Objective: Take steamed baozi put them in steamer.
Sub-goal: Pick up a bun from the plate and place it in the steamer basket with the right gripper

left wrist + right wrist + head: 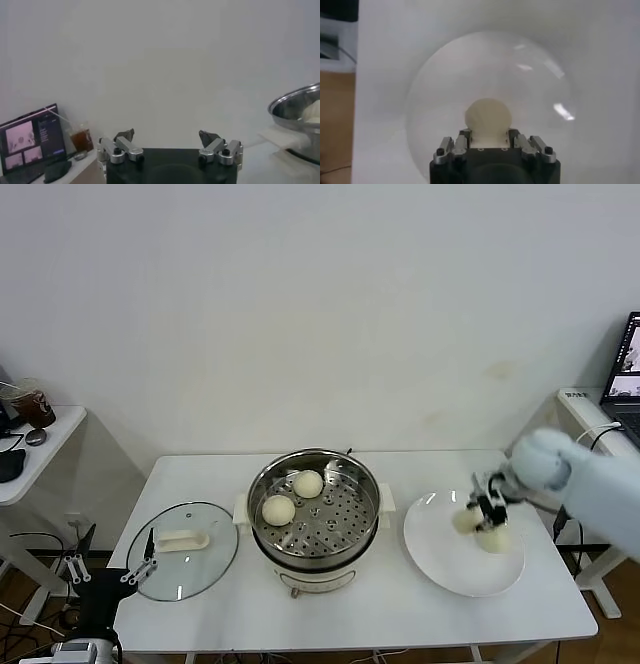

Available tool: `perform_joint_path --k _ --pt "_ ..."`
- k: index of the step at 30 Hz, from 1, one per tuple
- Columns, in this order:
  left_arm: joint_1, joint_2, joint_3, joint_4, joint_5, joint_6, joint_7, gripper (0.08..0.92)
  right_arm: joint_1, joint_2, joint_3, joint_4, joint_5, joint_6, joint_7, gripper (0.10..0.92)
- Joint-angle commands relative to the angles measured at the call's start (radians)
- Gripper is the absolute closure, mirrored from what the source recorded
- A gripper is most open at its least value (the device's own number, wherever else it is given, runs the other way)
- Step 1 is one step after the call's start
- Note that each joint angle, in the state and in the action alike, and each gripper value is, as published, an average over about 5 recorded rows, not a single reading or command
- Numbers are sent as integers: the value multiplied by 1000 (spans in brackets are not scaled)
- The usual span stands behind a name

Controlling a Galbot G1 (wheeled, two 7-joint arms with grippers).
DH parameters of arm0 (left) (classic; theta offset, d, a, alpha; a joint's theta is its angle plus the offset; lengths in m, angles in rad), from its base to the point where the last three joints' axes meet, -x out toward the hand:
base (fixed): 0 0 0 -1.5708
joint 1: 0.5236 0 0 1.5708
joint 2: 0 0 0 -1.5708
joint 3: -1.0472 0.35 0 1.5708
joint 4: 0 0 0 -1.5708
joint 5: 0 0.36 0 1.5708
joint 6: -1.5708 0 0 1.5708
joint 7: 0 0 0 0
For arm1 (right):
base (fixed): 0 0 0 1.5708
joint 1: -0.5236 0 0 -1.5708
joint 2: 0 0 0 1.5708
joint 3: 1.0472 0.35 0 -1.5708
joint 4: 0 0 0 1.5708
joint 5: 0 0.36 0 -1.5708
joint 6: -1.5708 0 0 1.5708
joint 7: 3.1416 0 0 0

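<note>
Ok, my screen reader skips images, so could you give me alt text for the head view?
The right gripper holds a baozi above the white plate; another bun lies on it. Two buns sit in the steamer, with the glass lid beside it.

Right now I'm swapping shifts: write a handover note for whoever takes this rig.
Right pincer: shut on a baozi over the white plate. A second baozi sits on the plate.
Left pincer: open, held up by the table's left corner, near the glass lid.
Done: two buns in the steamer.
Left: carry the gripped baozi over, then the last one.
</note>
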State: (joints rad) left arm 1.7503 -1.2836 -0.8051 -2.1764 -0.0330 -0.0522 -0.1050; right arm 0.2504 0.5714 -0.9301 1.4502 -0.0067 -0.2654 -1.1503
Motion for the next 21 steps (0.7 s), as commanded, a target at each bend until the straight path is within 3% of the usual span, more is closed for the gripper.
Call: perform_joint_path --k 1,8,21 --pt "-11 6 -2 -2 -4 0 1 177 467 191 -166 -2 231 101 -59 552" --pt "-14 2 -6 8 -4 -4 -1 177 483 435 -317 43 306 282 18 550" --pt "-7 -4 -26 12 -4 -5 -1 177 299 674 -424 -35 21 636 72 550"
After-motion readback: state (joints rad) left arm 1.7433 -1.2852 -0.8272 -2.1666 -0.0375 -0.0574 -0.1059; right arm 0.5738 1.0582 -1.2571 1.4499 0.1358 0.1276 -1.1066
